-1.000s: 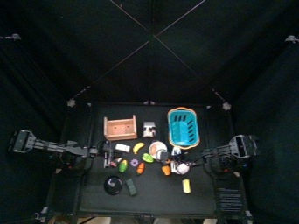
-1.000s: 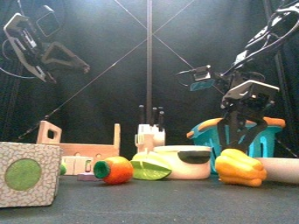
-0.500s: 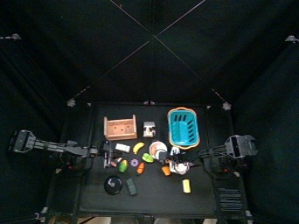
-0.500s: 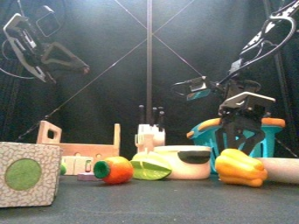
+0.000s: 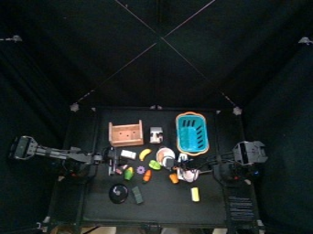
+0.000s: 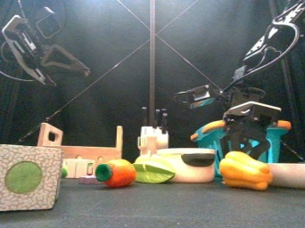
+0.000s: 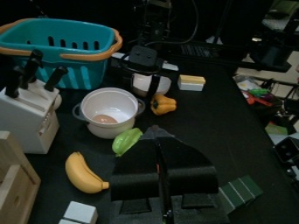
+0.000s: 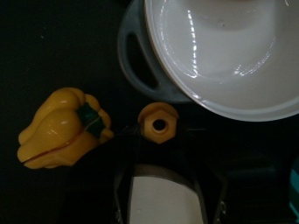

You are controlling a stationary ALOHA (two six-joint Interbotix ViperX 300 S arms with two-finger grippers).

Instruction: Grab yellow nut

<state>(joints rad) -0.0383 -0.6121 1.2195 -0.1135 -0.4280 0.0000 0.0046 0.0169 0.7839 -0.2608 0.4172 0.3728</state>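
The yellow nut (image 8: 156, 121) lies flat on the black table between a yellow pepper (image 8: 65, 128) and a white bowl (image 8: 233, 52). My right gripper (image 8: 172, 175) hangs open around the nut, which is between its fingertips. In the front view it (image 6: 248, 134) hangs low behind the pepper (image 6: 244, 171), and the nut is hidden there. My left gripper (image 7: 163, 179) is shut and empty, held high at the left (image 6: 48, 55), far from the nut.
A teal basket (image 6: 276, 135) stands behind the right gripper. A knife block (image 6: 150, 138), a wooden rack (image 6: 71, 147), a lime wedge (image 6: 152, 171), an orange fruit (image 6: 117, 173) and a grey box (image 6: 27, 178) crowd the middle and left. A banana (image 7: 82, 173) lies near the left arm.
My right gripper has come down behind the yellow pepper, closer to the table. The left arm has not moved.
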